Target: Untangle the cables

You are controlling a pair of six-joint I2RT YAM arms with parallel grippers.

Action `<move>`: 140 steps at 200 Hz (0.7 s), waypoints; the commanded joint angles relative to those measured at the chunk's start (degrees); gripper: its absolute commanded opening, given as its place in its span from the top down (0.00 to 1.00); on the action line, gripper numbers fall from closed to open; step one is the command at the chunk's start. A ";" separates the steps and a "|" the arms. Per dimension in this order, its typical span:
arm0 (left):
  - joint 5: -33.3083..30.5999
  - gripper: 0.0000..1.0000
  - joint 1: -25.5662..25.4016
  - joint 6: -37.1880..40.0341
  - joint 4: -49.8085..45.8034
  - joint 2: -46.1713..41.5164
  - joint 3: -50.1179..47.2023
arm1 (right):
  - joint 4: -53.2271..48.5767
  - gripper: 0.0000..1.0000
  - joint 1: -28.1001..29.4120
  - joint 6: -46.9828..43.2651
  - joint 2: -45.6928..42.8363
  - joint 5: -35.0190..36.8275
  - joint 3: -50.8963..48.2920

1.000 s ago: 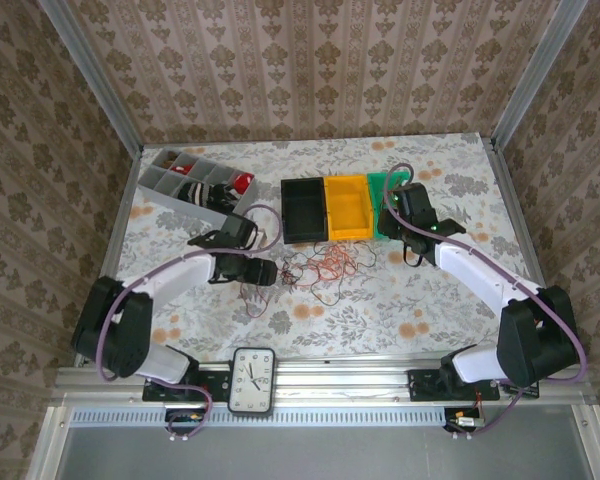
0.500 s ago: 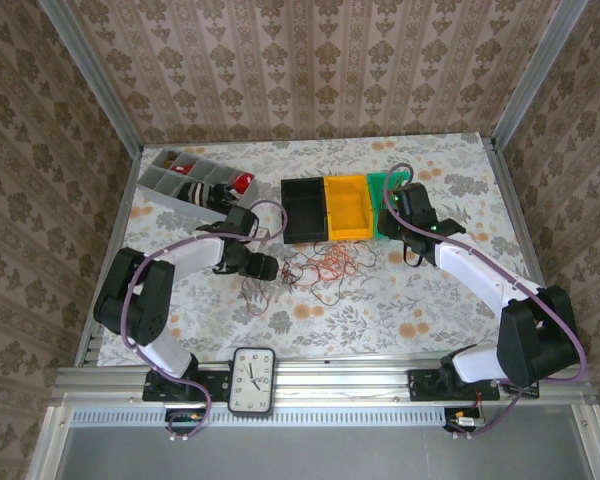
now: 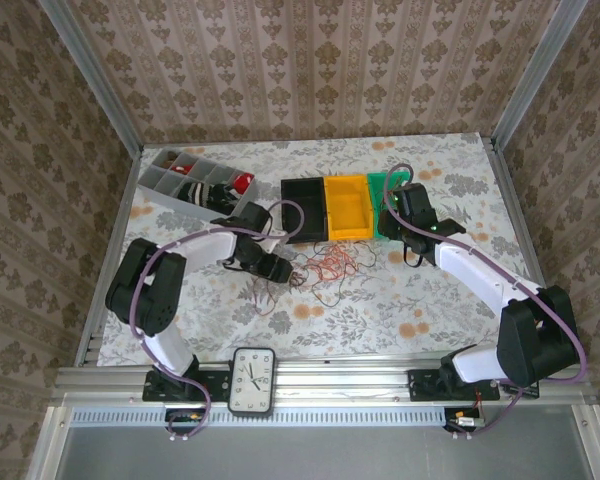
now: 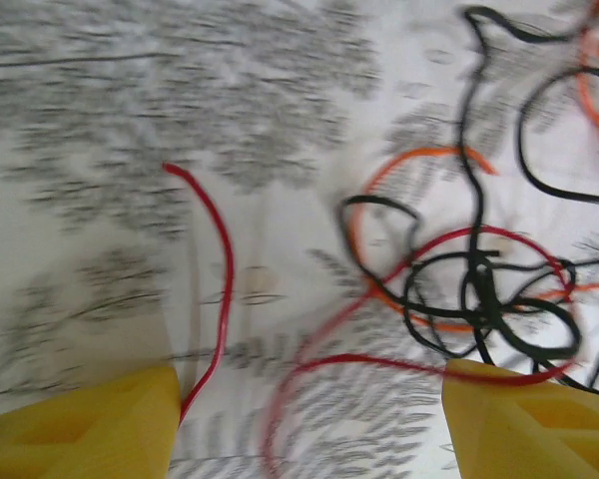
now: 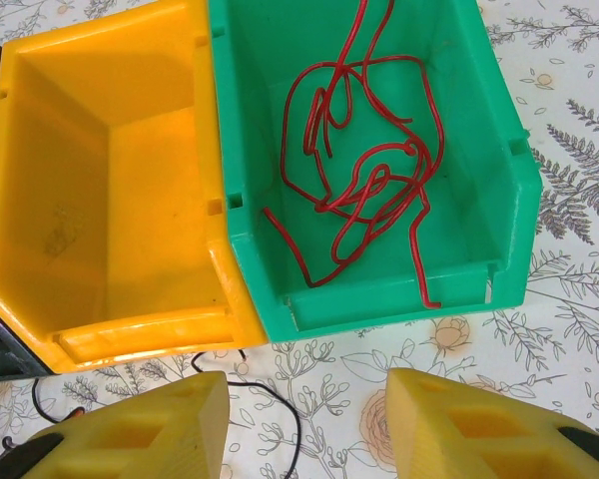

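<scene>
Floral table [image 3: 430,310], tangled cables [image 3: 325,268]; bins [image 3: 346,208] behind

On the table [image 3: 430,300], cables [image 3: 325,268] lie before a row of bins [image 3: 346,210], another bundle [image 5: 364,170] inside the rightmost bin [image 5: 484,150].

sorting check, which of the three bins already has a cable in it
The green bin: a red cable lies coiled inside. The yellow bin beside it holds nothing, and the black bin shows none.

Left claw [image 4: 304,439]: jaws spread wide, with a loose red strand [image 4: 223,279] lying between them.
Ahead of it: knotted cables [image 4: 479,289] clutter one side; the other side is bare surface [image 4: 100,230].
Ahead of right claw [image 5: 304,429]: green bin [image 5: 509,190] and yellow bin [image 5: 40,200] touch, walling off the front.
</scene>
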 commanded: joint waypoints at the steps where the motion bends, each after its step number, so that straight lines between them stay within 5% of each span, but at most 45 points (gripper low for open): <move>1: 5.48 0.32 -1.21 2.37 -2.87 1.61 1.31 | -1.20 0.54 0.32 0.06 0.21 -0.29 0.67; 26: 1.91 0.38 -1.72 1.84 -3.63 3.14 2.61 | -1.15 0.54 0.26 0.23 0.30 -0.29 0.77; 83: -10.11 1.00 -4.65 2.34 -4.71 4.42 5.25 | -0.39 0.54 0.48 -0.78 -0.78 -1.94 0.03; 109: -10.49 1.00 -4.68 3.23 -5.08 0.90 5.25 | 2.41 0.55 3.30 -4.28 -1.33 -6.54 -1.35; 140: -3.63 1.00 -3.44 4.96 -5.26 -6.89 5.23 | 4.11 0.54 8.87 -6.73 0.21 -10.61 -1.88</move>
